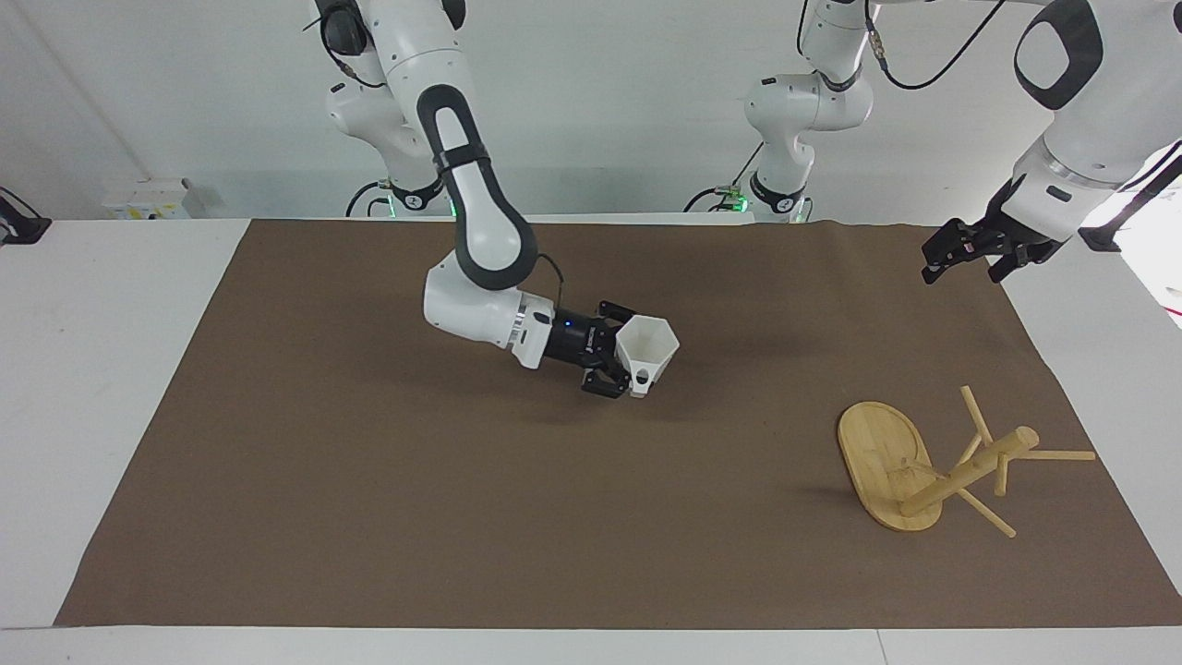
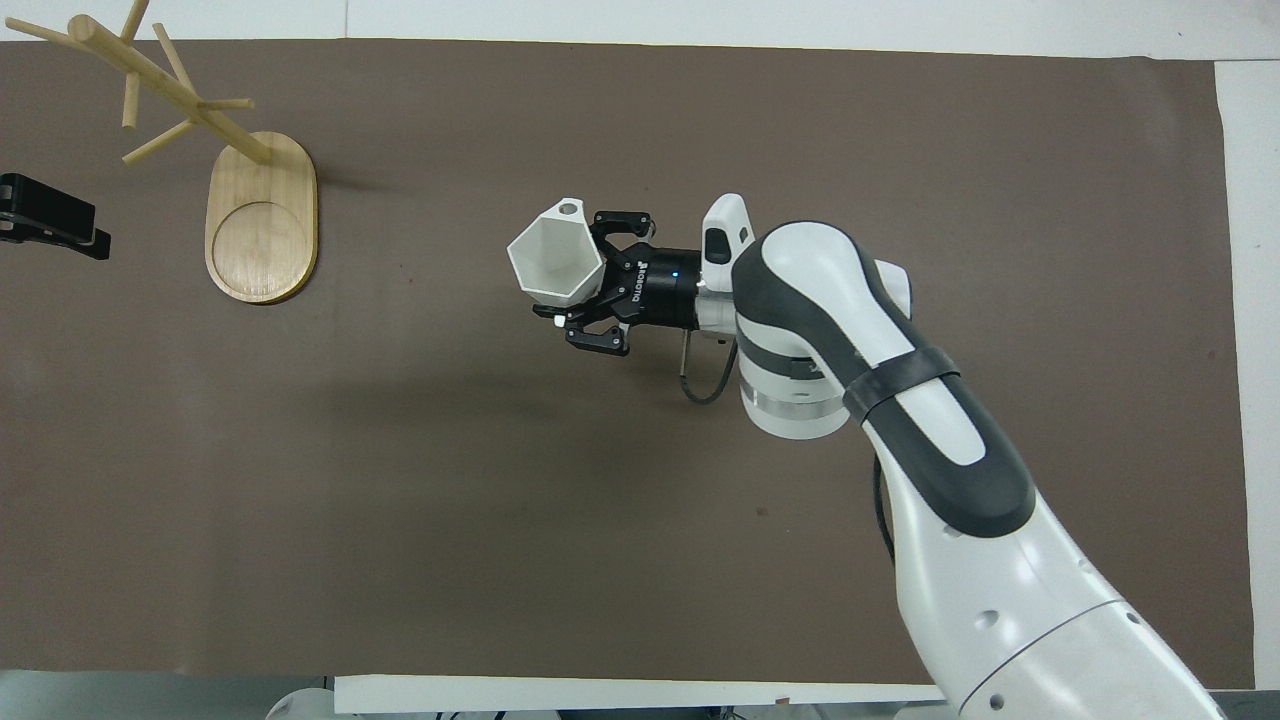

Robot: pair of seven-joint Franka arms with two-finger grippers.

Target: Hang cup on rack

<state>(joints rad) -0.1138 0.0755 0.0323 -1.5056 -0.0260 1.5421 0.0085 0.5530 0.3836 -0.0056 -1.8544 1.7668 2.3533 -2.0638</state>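
My right gripper (image 1: 622,356) is shut on the cup (image 1: 649,345), a small white faceted mug, and holds it mouth-up a little above the middle of the brown mat; both show in the overhead view too (gripper (image 2: 592,281), cup (image 2: 555,262)). The cup's handle points away from the robots. The rack (image 1: 968,471), a bamboo mug tree on an oval base (image 1: 877,448), stands toward the left arm's end of the table, farther from the robots; it also shows in the overhead view (image 2: 262,215). My left gripper (image 1: 966,256) waits open in the air near the mat's edge at that end (image 2: 52,215).
A brown mat (image 1: 369,480) covers most of the white table (image 1: 92,369). Nothing but the rack stands on the mat.
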